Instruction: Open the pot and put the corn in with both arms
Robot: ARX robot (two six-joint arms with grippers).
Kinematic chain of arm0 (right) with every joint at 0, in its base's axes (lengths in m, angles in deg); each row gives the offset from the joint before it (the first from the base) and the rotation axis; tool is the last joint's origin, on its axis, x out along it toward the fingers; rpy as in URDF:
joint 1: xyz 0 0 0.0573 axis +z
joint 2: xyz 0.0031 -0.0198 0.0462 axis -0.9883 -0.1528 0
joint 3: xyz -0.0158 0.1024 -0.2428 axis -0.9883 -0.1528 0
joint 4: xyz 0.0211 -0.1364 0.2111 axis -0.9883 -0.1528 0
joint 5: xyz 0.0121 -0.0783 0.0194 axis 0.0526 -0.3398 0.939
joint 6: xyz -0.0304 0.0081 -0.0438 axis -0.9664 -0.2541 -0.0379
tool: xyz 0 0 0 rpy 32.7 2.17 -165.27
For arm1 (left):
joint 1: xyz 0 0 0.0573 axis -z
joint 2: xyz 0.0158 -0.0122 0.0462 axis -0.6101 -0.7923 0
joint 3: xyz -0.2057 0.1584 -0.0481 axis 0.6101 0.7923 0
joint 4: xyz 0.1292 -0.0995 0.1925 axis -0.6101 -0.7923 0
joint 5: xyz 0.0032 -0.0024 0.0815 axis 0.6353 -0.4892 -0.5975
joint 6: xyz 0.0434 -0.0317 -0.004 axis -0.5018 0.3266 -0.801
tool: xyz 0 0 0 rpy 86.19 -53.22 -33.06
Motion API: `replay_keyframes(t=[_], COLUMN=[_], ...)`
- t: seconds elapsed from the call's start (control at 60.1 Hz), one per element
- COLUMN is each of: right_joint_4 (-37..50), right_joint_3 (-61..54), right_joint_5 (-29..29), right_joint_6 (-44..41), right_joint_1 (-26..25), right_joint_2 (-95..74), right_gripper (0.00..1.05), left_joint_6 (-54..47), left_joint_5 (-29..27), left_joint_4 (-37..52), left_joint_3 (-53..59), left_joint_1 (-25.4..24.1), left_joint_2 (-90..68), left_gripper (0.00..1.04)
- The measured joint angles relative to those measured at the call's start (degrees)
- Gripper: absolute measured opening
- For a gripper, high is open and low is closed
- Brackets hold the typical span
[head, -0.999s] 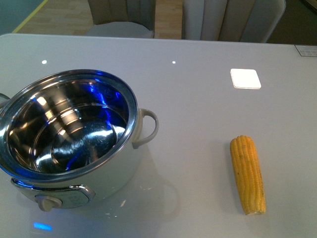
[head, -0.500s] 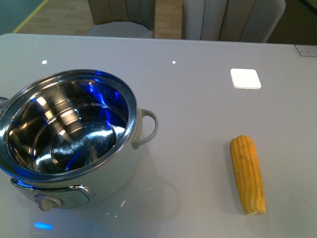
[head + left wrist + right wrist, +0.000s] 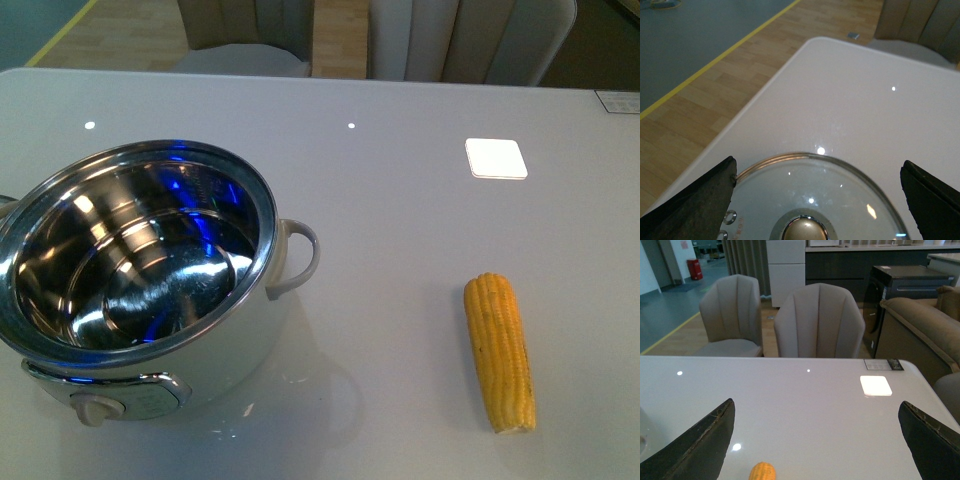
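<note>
The pot [image 3: 140, 290] stands open at the left of the table, white outside with a shiny steel inside, a looped side handle and a front knob. Nothing lies inside it. The corn [image 3: 500, 350], a yellow-orange cob, lies on the table at the right; its tip also shows in the right wrist view [image 3: 763, 471]. In the left wrist view a round glass lid [image 3: 810, 200] with a metal knob lies on the table, between the fingertips of my open left gripper [image 3: 817, 200]. My right gripper [image 3: 817, 440] is open and empty above the table, the corn tip below it. Neither arm shows in the front view.
The grey table [image 3: 400, 230] has a white square patch [image 3: 495, 158] at the back right. Padded chairs [image 3: 817, 320] stand behind the far edge. The table's left edge and corner [image 3: 805, 45] drop to a wooden floor close to the lid.
Blue reflections inside the pot have shifted and the blue spot on the table in front of the pot is gone. Pot and corn have not moved.
</note>
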Motion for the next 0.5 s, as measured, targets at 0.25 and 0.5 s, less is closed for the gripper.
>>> replay_keyframes(t=[0.25, 0.5], right_joint_4=[0.0, 0.0], right_joint_3=[0.0, 0.0], right_joint_5=[0.0, 0.0], right_joint_6=[0.0, 0.0], right_joint_1=[0.0, 0.0], right_joint_2=[0.0, 0.0], right_gripper=[0.96, 0.96], left_joint_6=[8.0, 9.8], left_joint_5=[-0.5, 1.1], left_joint_4=[-7.6, -17.2], left_joint_3=[10.3, 21.9], left_joint_1=[1.1, 5.1], left_joint_2=[24.4, 48.0], left_gripper=[0.98, 0.96])
